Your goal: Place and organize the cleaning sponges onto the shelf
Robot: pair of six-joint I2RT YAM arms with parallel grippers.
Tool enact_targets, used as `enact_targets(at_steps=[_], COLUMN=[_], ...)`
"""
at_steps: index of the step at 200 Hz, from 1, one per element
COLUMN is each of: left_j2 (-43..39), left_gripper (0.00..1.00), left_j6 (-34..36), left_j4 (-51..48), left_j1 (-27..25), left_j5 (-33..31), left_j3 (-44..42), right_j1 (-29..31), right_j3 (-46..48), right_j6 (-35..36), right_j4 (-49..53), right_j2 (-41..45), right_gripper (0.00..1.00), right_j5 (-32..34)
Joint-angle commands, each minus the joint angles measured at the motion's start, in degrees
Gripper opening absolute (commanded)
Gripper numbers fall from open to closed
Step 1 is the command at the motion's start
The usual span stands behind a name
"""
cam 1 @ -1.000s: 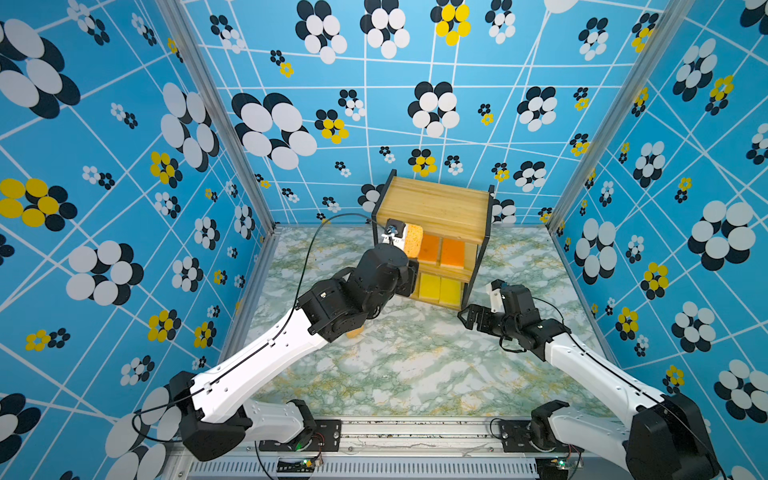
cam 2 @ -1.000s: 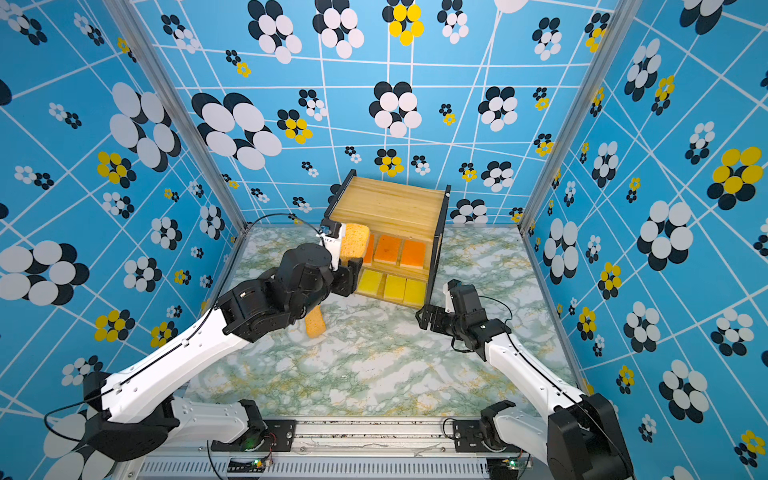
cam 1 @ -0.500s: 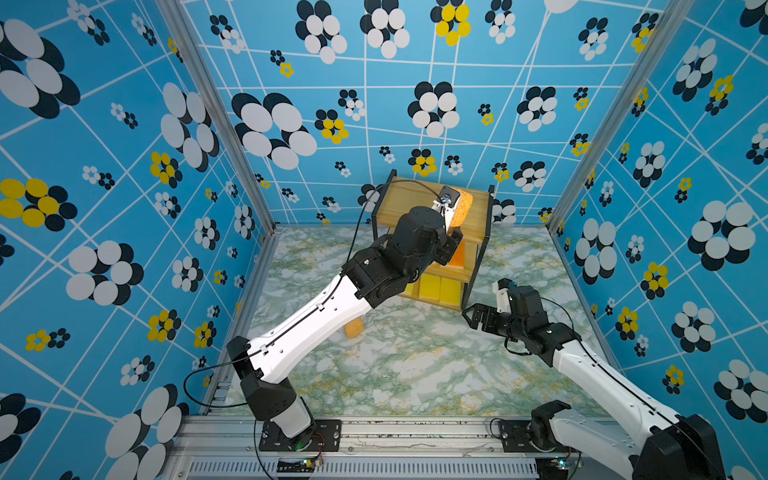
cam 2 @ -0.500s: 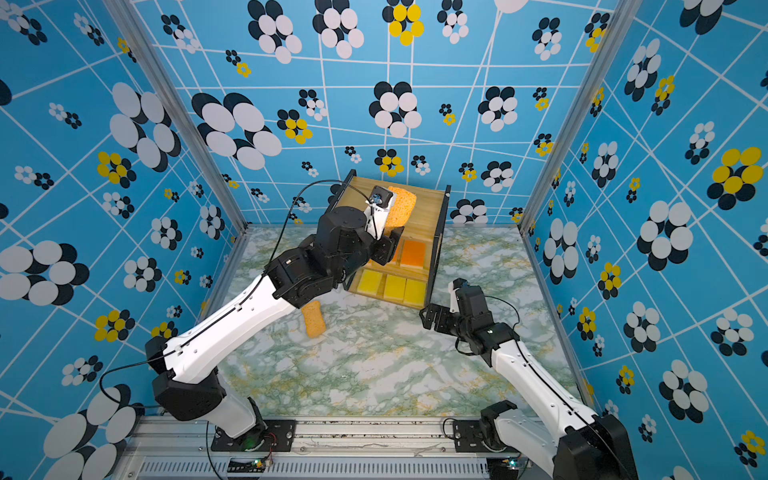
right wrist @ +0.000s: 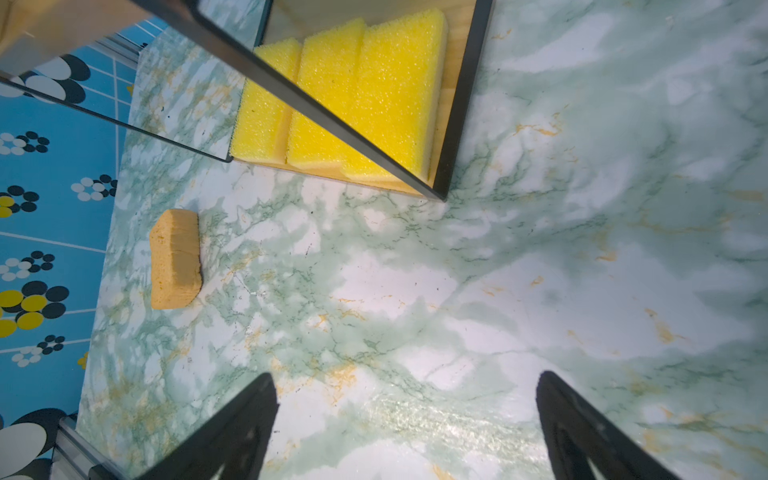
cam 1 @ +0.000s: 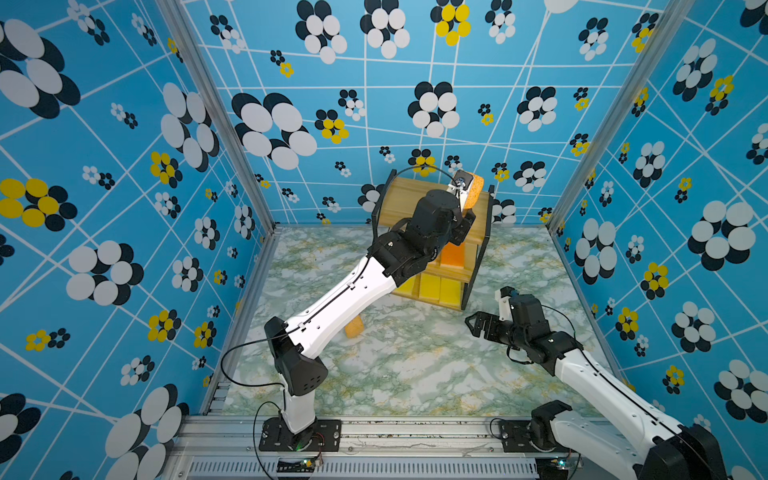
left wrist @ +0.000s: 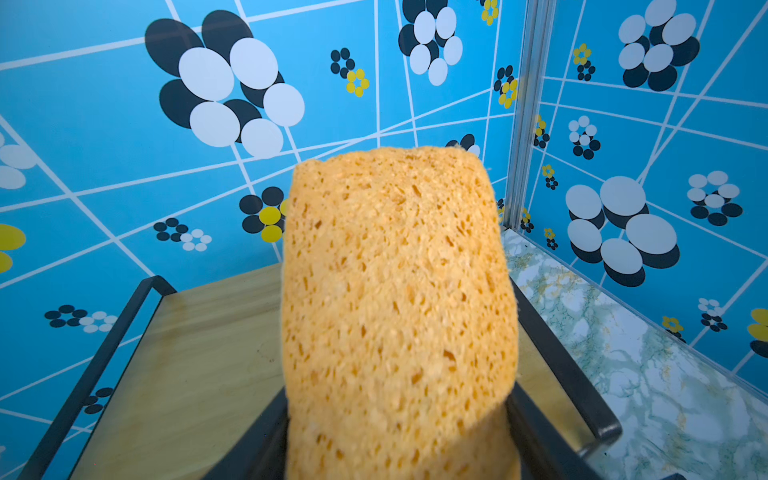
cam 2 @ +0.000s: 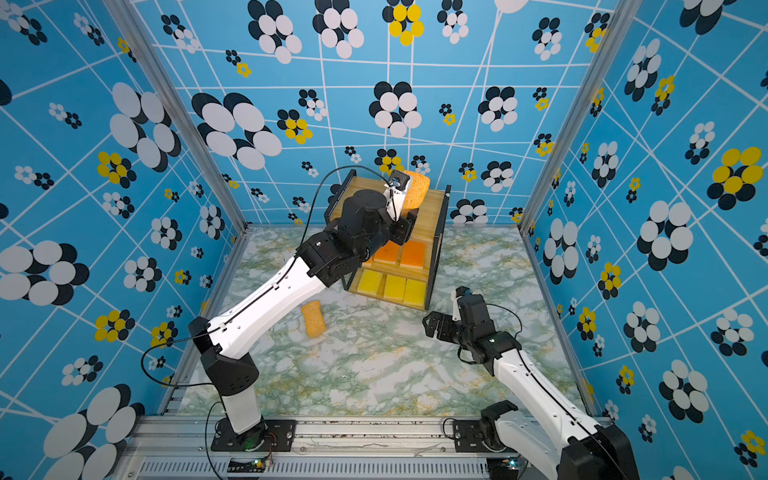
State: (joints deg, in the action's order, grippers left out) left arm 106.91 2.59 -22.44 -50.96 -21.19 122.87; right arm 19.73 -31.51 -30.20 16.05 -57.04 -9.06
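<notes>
The left hand (left wrist: 401,430) is clamped on a tan sponge (left wrist: 395,291). Its fingers (left wrist: 266,432) pinch the near end, so the sponge's long axis runs straight out toward the far wall. Directly below lies the top board (left wrist: 187,353) of the shelf (cam 2: 436,232). The sponge hangs over the right part of the board, close to the right rail, and seems clear of the wood. The coming move is, I judge, a short descent and a release, laying the sponge flat.

On the middle tier, orange sponges (cam 2: 411,253) show beside the arm, and three yellow sponges (cam 2: 395,286) fill the bottom tier. The other tan sponge (cam 2: 313,318) lies on the table (cam 2: 374,374), left and near of the shelf, just beside the left arm, with its long axis roughly near to far. The right hand (cam 2: 432,324) hovers low at the right, jaws apart and empty, well apart from that sponge. The left arm looks the nearer one for it.
</notes>
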Motion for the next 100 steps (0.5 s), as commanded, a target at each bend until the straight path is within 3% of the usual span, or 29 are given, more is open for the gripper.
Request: enact_targets(at_steps=[1,100], left_j2=[1.9,6.8], left_gripper=[0.47,0.46], left_j6=[-0.2,-2.7], left_j4=[1.0,-0.1], left_j1=[0.6,1.3], left_j5=[-0.2,-0.3], left_j3=[4.2,10.4], right_j1=[-0.4,-0.4], right_j3=[-0.4,-0.2], right_j6=[0.9,1.8], right_j4=[-0.6,-4.4], right_j2=[-1.1,-6.4], right_gripper=[0.99,0.99], right_j5=[0.6,-2.6])
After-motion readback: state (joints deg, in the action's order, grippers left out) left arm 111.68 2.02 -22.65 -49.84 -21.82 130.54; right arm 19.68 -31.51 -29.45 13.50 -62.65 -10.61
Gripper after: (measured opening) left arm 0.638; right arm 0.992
